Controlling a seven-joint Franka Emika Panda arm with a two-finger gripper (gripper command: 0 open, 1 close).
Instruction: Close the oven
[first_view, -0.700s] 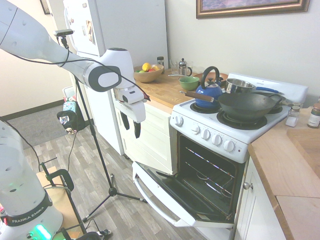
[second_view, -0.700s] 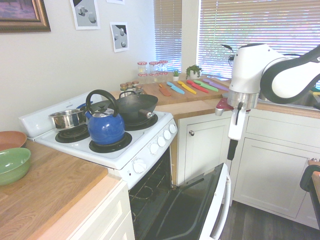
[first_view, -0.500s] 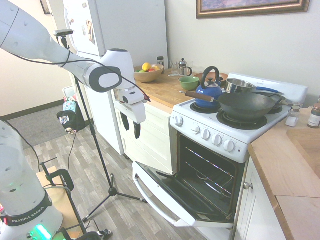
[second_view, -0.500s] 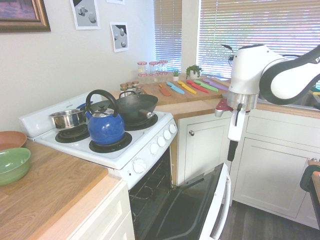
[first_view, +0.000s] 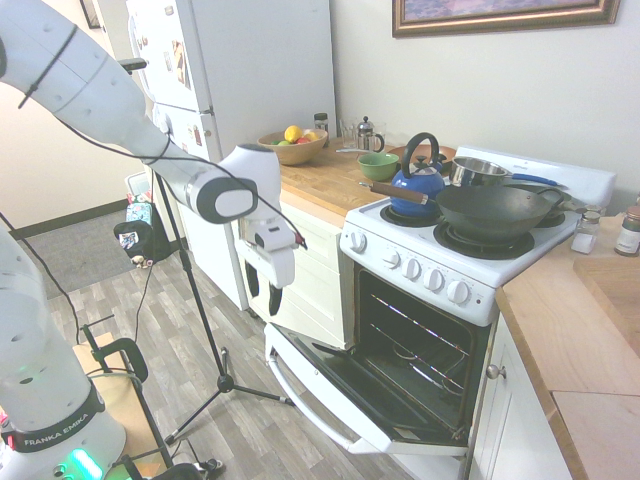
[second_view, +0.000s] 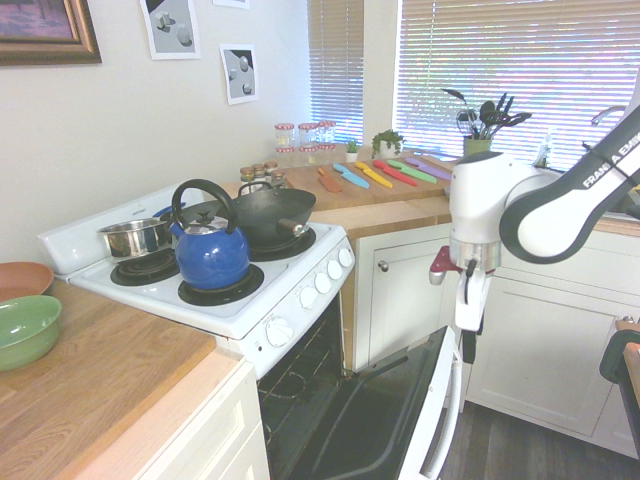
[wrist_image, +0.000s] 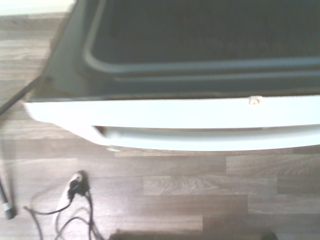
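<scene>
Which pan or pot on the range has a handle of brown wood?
The dark wok on the front burner beside the blue kettle: its brown handle points toward the kettle's side, whereas the shiny steel saucepan behind has a blue handle.

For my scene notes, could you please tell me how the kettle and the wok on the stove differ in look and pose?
The kettle is glossy blue, while the wok is dark and dull. The kettle is tall and rounded; the wok is wide and shallow. The kettle's black handle arches over its top, whereas the wok's wooden handle sticks out sideways. Both sit on burners.
</scene>
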